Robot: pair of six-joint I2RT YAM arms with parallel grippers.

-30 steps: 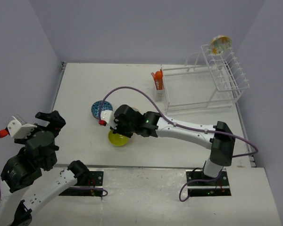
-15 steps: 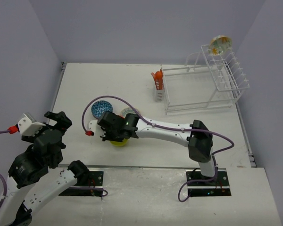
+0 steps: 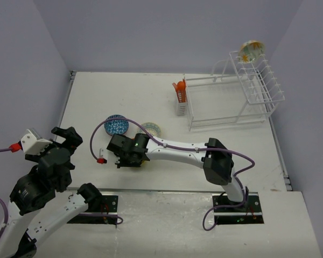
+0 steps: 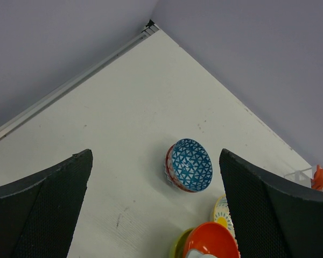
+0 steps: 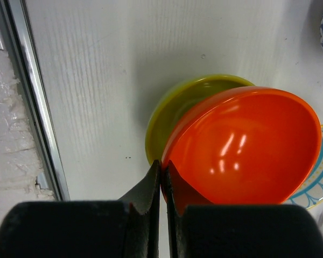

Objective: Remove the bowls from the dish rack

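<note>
White table (image 3: 91, 97), near side: my right end effector (image 5: 162, 183) pinched on orange bowl (image 5: 247, 145) rim, over lime-green bowl (image 5: 177, 107). Recommended: lower level, nest, then release. Left end effector (image 4: 155, 156) wide open, empty. Floral bowl (image 3: 251, 50) atop dish rack (image 3: 226, 115).

Five bowls: one orange bowl (image 5: 247, 145) in the right gripper (image 5: 161, 171), one lime-green bowl (image 5: 185, 102) beneath it, one blue-patterned bowl (image 3: 117, 125) and one cream bowl (image 3: 151, 129) just beyond, one floral bowl (image 3: 251, 50) far off atop the single dish rack (image 3: 264, 86).
</note>
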